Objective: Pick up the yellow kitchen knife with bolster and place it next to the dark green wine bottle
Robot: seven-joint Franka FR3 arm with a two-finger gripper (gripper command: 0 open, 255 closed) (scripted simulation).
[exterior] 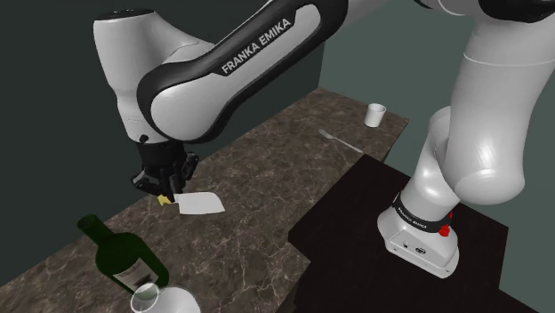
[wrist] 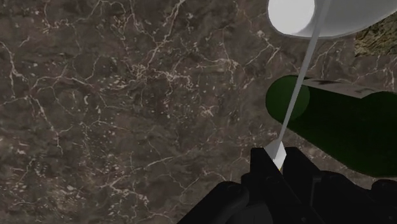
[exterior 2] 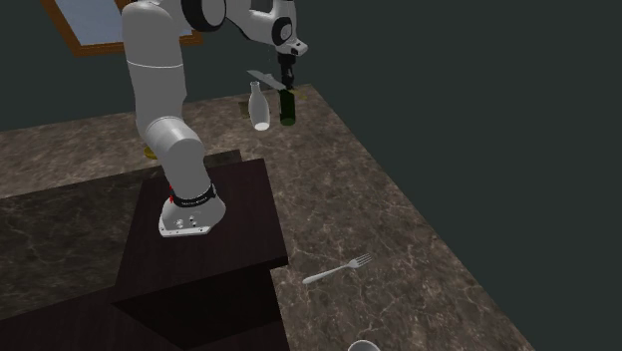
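Note:
My gripper (exterior: pixel 166 182) is shut on the knife (exterior: pixel 197 204), clasping its yellow handle while the pale blade sticks out sideways above the marble counter (exterior: pixel 267 169). The dark green wine bottle (exterior: pixel 124 258) stands just beside and below the hand, toward the shoulder view's lower left. In the second exterior view the gripper (exterior 2: pixel 287 76) hangs over the green bottle (exterior 2: pixel 288 106), with the blade (exterior 2: pixel 263 78) pointing toward that view's left. Through the wrist camera the fingers (wrist: pixel 261 167) pinch the knife (wrist: pixel 299 89), seen edge-on, close to the bottle (wrist: pixel 337 124).
A white carafe (exterior: pixel 160 300) (exterior 2: pixel 260 108) (wrist: pixel 318 19) stands right next to the green bottle. Farther along the counter lie a fork (exterior: pixel 341 140) (exterior 2: pixel 339 269) and a white cup (exterior: pixel 376 114). The dark stand (exterior: pixel 356 222) borders the counter.

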